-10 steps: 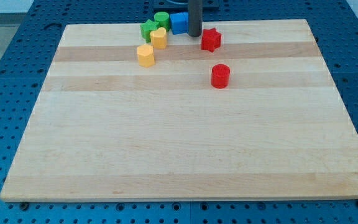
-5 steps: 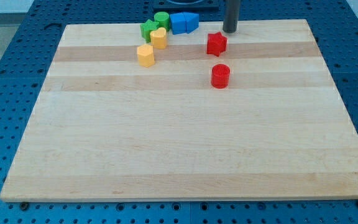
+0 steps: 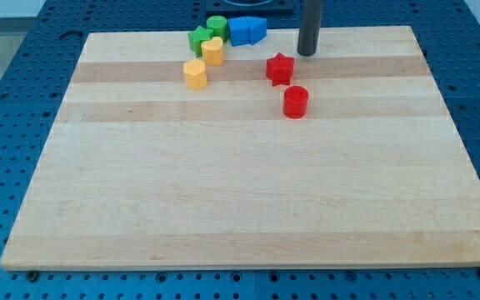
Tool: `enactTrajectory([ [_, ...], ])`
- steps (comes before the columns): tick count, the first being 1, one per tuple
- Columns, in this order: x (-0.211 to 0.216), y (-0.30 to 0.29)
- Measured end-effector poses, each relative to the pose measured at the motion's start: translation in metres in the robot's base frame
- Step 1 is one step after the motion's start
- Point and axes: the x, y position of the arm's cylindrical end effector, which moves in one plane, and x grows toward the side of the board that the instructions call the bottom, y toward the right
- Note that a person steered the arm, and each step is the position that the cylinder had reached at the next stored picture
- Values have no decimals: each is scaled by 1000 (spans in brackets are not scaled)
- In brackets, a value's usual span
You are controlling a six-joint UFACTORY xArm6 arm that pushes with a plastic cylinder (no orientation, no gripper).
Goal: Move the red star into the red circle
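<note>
The red star [image 3: 280, 68] lies near the top of the wooden board [image 3: 248, 200], just above and a little left of the red circle [image 3: 295, 101]. A small gap separates the two. My tip [image 3: 307, 53] stands on the board up and to the right of the star, a short way from it and not touching it.
A cluster of blocks sits at the board's top edge, left of the star: a green star [image 3: 198, 38], a green cylinder [image 3: 217, 26], two blue blocks [image 3: 247, 31], a yellow heart [image 3: 212, 52] and a yellow block [image 3: 195, 73].
My tip went from left of the red star to its upper right, then came down a little. The star slid down and left, closer to the red circle.
</note>
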Motion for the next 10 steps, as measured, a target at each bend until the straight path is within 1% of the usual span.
enactTrajectory([
  [1,0,-32],
  [2,31,-50],
  [3,72,-50],
  [4,90,-45],
  [5,70,-40],
  [6,-1,-9],
  [7,-49,1],
  [10,-49,-4],
])
